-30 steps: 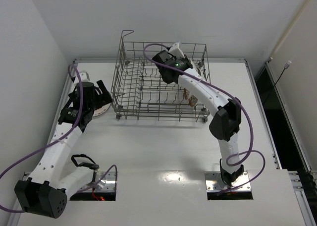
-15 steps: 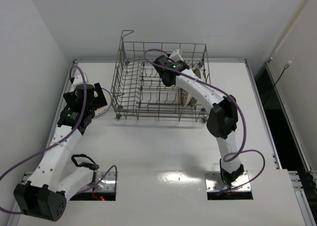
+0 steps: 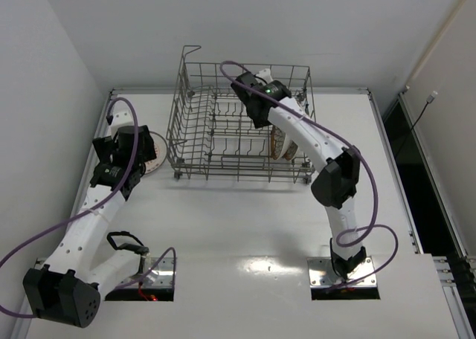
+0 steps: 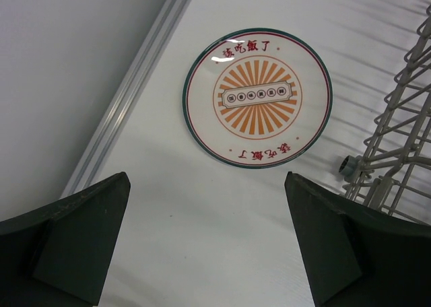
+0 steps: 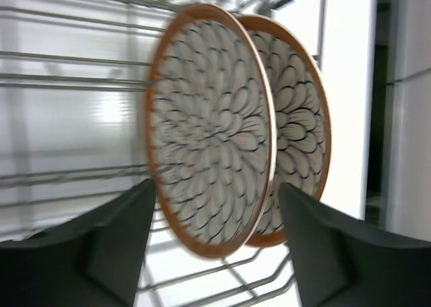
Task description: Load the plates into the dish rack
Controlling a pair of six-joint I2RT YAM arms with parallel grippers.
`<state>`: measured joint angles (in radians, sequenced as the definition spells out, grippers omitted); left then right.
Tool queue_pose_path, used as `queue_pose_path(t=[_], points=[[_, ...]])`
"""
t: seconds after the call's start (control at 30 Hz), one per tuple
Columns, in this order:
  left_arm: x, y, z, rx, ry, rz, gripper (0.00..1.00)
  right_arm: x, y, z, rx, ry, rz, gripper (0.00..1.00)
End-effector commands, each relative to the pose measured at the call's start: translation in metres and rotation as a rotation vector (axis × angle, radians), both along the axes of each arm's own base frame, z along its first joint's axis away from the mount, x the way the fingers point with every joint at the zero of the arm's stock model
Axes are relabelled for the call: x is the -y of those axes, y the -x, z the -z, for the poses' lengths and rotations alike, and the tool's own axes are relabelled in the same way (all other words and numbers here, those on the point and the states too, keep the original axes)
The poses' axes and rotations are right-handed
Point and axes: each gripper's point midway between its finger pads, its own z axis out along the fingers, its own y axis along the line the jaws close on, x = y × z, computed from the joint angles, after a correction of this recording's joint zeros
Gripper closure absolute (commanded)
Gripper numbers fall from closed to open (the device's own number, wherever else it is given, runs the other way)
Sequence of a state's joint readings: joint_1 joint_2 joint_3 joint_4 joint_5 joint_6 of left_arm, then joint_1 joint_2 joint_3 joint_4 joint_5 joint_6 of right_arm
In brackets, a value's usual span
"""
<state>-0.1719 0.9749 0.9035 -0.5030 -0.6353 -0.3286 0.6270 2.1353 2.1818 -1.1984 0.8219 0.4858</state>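
A white plate with an orange sunburst (image 4: 257, 97) lies flat on the table, left of the dish rack (image 3: 223, 134). My left gripper (image 4: 207, 186) hovers open just short of that plate (image 3: 155, 155), with nothing between its fingers. Two brown-rimmed plates with white petal patterns stand on edge side by side in the right part of the rack (image 3: 283, 143). In the right wrist view the nearer plate (image 5: 209, 165) looks slightly blurred and the farther plate (image 5: 300, 132) sits close behind it. My right gripper (image 5: 219, 216) is open inside the rack, its fingers wide to either side of the nearer plate's lower edge.
The rack's corner caster (image 4: 349, 167) stands close to the right of the sunburst plate. A raised metal rail (image 4: 128, 98) and a wall bound the table on the left. Rack wires (image 5: 67, 98) run behind and under the standing plates.
My right gripper has opened and let go of a petal plate, which now stands beside the other one. My left arm has drawn back a little, uncovering the sunburst plate.
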Motion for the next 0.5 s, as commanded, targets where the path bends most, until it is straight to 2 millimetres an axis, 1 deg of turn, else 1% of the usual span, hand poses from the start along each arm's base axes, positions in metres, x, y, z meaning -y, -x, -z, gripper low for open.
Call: queue_pose_path(t=[0.0,0.03,0.07,0.1,0.13,0.17,0.2,0.23,0.27,0.3,0.33,0.37,0.4,0.43,0.47], points=[[-0.001,-0.007,-0.008,0.032,-0.029,0.002,0.0,-0.022,0.012,-0.084,0.132,-0.266,-0.118,0.27],[0.0,-0.008,-0.004,0.02,-0.032,0.002,0.0,-0.034,0.011,-0.096,0.16,-0.344,-0.158,0.24],[-0.002,-0.009,-0.002,0.009,-0.04,-0.008,0.0,-0.037,0.014,-0.101,0.166,-0.368,-0.186,0.19],[-0.002,-0.009,0.0,0.01,-0.04,-0.008,0.0,-0.038,0.021,-0.119,0.197,-0.407,-0.217,0.17],[-0.003,-0.012,0.008,-0.007,-0.048,-0.016,0.0,-0.04,0.021,-0.126,0.205,-0.449,-0.238,0.15],[-0.002,-0.016,0.007,0.007,-0.038,-0.02,0.0,-0.041,0.023,-0.128,0.204,-0.455,-0.256,0.13],[0.0,-0.017,0.014,-0.007,-0.036,-0.013,0.0,-0.044,0.023,-0.127,0.198,-0.463,-0.265,0.12],[0.002,-0.019,0.021,-0.019,-0.032,-0.002,0.0,-0.041,0.026,-0.13,0.19,-0.471,-0.277,0.12],[0.008,-0.024,0.031,-0.03,-0.016,0.025,0.0,-0.043,0.03,-0.131,0.176,-0.482,-0.29,0.12],[0.01,-0.028,0.032,-0.034,-0.019,0.045,0.0,-0.043,0.03,-0.131,0.176,-0.482,-0.29,0.12],[0.01,-0.029,0.039,-0.048,-0.021,0.045,0.0,-0.042,0.035,-0.133,0.164,-0.485,-0.306,0.12],[0.012,-0.032,0.042,-0.053,-0.022,0.058,0.0,-0.039,0.035,-0.13,0.151,-0.484,-0.301,0.12],[0.009,-0.034,0.047,-0.065,-0.023,0.046,0.0,-0.037,0.038,-0.132,0.152,-0.485,-0.301,0.11],[0.013,-0.038,0.052,-0.067,-0.011,0.065,0.0,-0.036,0.042,-0.126,0.133,-0.484,-0.304,0.11],[0.01,-0.04,0.054,-0.068,-0.002,0.061,0.0,-0.034,0.045,-0.125,0.129,-0.482,-0.304,0.11]])
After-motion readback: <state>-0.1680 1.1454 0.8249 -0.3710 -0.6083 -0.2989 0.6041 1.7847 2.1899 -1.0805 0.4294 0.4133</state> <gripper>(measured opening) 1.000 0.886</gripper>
